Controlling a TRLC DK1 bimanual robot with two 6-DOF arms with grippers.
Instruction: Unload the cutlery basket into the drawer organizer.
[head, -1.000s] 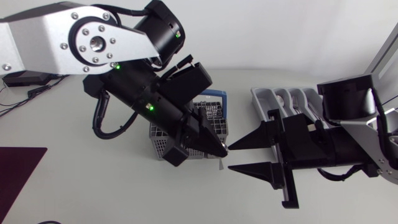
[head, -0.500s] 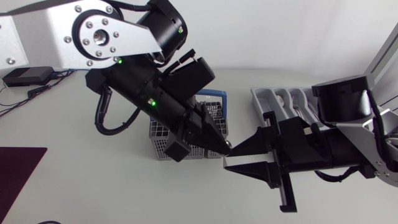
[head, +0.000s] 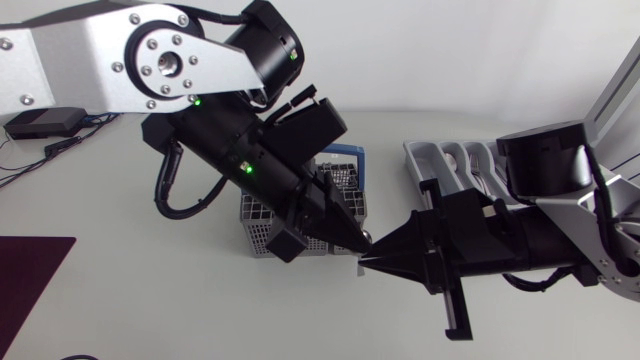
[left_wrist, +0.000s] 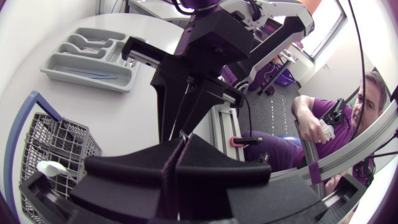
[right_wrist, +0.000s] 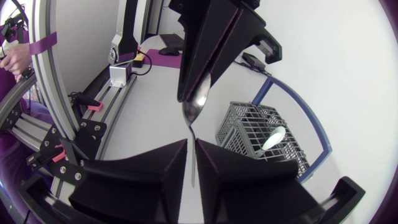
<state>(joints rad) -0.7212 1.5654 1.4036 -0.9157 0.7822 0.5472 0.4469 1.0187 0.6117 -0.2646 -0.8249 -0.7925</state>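
Right wrist view: slim glossy spoon (right_wrist: 194, 107)

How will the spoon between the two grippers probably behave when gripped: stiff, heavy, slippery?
The spoon looks like thin polished metal, so probably stiff and light. Its glossy, narrow handle may slip or pivot between the broad fingers of the right gripper.

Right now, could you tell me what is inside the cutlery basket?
One white spoon shows in the cutlery basket. My left arm covers much of it from above, so more may be hidden.
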